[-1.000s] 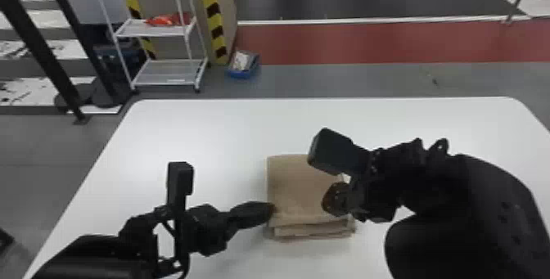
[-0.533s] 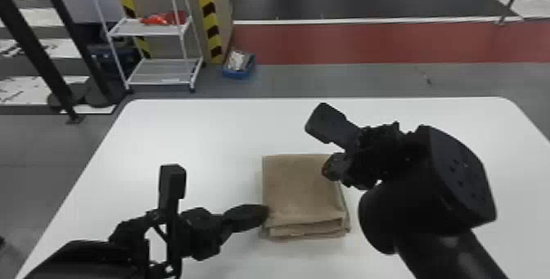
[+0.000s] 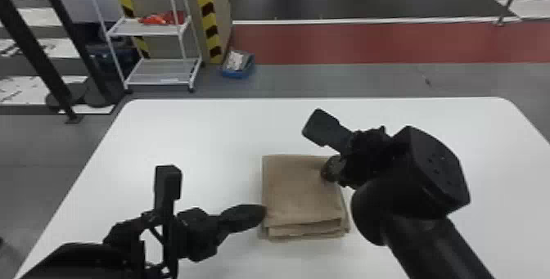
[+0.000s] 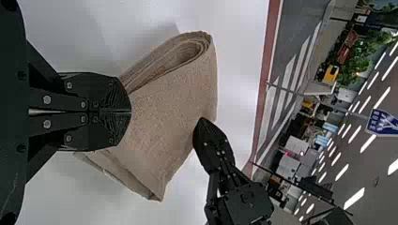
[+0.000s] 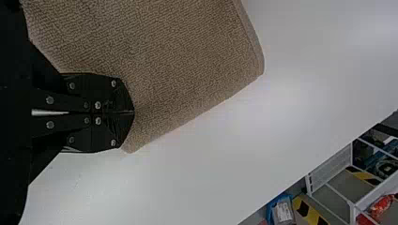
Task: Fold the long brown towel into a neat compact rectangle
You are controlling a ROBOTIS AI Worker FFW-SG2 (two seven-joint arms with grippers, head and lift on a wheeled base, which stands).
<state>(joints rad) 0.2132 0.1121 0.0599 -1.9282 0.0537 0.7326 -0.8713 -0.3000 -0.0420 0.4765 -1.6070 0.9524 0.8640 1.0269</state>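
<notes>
Head view: brown towel (image 3: pixel 303 192) lies on the white bench (image 3: pixel 204 135), already folded to a compact, near-square stack, its layers slightly offset along the near edge. Left hand (image 3: pixel 264 212) sits at the towel's left edge, towards the near corner; right hand (image 3: pixel 328 171) is over its far right part. The two placements lie roughly across the stack from each other, presumably so that one steadies the folds while the other smooths or squares them. Left wrist view: left hand's fingers are together, over the towel, with no cloth seen pinched between them; a rounded fold shows several nested layers, somewhat loose, which may be why light pressing is wanted. Right wrist view: right hand's fingers are likewise together, beside a corner of the top layer, a position suited to patting rather than gripping. Whether either presses down, cannot tell. Judged: folding essentially complete, tidying in hand; a sideways push could skew the layers.
</notes>
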